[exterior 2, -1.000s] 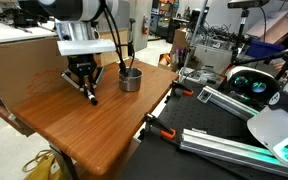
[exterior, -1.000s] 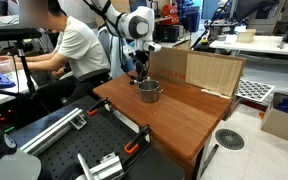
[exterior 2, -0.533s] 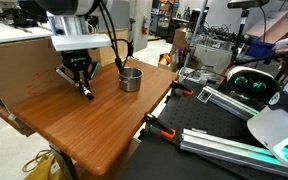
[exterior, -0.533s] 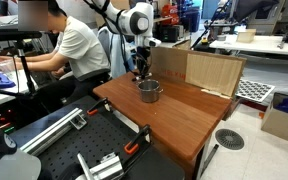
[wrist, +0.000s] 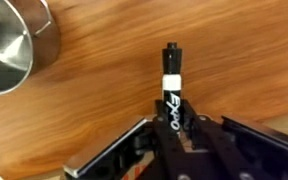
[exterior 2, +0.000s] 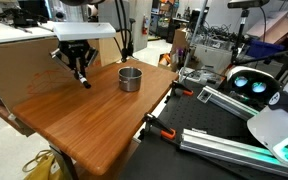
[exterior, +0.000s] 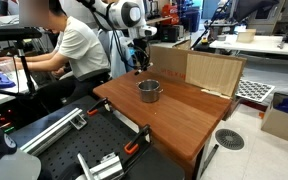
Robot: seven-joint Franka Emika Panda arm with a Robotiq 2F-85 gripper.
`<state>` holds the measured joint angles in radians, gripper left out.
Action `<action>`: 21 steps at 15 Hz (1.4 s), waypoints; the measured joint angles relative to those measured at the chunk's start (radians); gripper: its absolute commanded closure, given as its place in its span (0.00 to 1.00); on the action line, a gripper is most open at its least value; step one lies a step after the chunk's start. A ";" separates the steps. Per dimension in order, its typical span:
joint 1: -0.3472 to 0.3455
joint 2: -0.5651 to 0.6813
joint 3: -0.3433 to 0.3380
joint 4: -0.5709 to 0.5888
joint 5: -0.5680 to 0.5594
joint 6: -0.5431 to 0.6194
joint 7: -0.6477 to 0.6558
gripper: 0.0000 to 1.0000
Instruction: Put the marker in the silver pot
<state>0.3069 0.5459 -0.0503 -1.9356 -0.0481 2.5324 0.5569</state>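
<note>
a busy lab with a wooden table (exterior 2: 94,135) in the middle of the frame. the gripper (exterior 2: 78,66) hangs above the tabletop, its fingers clamped on the marker (wrist: 171,85), which pokes out past the fingertips. the silver pot (exterior 2: 130,78) stands on the wood to the right of it, well apart; in the wrist view it sits in the upper left corner (wrist: 9,45), bare metal inside. bare wood surrounds the pot, and a cardboard box (exterior: 214,70) lines one table edge.

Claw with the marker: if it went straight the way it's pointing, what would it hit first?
The claw would likely push the marker tip into the bare wooden table first. The silver pot sits off to one side, out of that line.
</note>
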 measured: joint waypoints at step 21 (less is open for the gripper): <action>0.395 -0.221 -0.529 -0.557 -0.185 0.680 0.192 0.95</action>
<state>0.7016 0.3251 -0.5794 -2.4927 -0.2327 3.2122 0.7487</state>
